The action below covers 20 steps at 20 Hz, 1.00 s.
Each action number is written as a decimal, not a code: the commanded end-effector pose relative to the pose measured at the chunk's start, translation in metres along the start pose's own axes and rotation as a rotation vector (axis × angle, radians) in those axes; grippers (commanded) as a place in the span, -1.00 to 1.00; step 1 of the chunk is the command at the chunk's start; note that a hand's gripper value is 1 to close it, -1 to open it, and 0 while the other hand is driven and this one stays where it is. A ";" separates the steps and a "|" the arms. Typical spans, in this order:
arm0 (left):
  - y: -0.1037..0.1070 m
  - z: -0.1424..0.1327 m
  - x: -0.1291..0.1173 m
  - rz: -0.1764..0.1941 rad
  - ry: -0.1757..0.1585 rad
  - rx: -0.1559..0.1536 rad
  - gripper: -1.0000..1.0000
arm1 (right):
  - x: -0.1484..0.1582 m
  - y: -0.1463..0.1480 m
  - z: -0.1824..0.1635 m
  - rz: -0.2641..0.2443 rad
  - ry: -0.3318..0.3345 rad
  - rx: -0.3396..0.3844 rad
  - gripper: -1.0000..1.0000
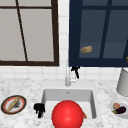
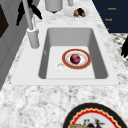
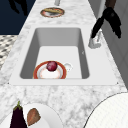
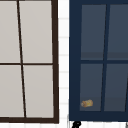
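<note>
Front view puts your right hand (image 1: 75,70) at the faucet (image 1: 67,77), fingers hanging relaxed, holding nothing. Your left hand (image 1: 39,109) hovers curled at the sink's (image 1: 45,96) left rim. Swing carelessly and you could knock the faucet lever (image 3: 97,25), flooding the plate (image 2: 76,59) below.

Marble counter (image 1: 30,85) bears 2 plates (image 1: 13,104) and a canister (image 1: 123,82).
</note>
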<state>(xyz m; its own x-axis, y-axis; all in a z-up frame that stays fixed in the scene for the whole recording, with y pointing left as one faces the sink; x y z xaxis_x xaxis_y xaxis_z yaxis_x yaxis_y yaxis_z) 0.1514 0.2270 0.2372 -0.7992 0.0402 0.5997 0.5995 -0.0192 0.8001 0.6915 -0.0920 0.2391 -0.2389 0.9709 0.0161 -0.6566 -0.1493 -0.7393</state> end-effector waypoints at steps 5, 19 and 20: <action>0.000 0.000 0.000 0.000 0.000 0.000 0.00 | -0.011 0.006 -0.050 0.007 -0.035 0.158 -1.00; 0.000 0.000 0.000 0.000 0.000 0.000 0.00 | -0.017 0.008 -0.078 -0.222 0.020 0.717 1.00; 0.000 0.000 0.000 0.000 0.000 0.000 0.00 | -0.016 0.010 -0.067 -0.220 0.029 0.670 1.00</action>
<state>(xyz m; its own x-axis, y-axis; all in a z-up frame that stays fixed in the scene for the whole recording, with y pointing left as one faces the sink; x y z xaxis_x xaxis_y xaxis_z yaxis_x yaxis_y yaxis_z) 0.1514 0.2270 0.2372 -0.7992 0.0402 0.5997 0.5995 -0.0192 0.8001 0.7414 -0.1028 0.1987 -0.0387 0.9878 0.1511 -0.9882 -0.0154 -0.1523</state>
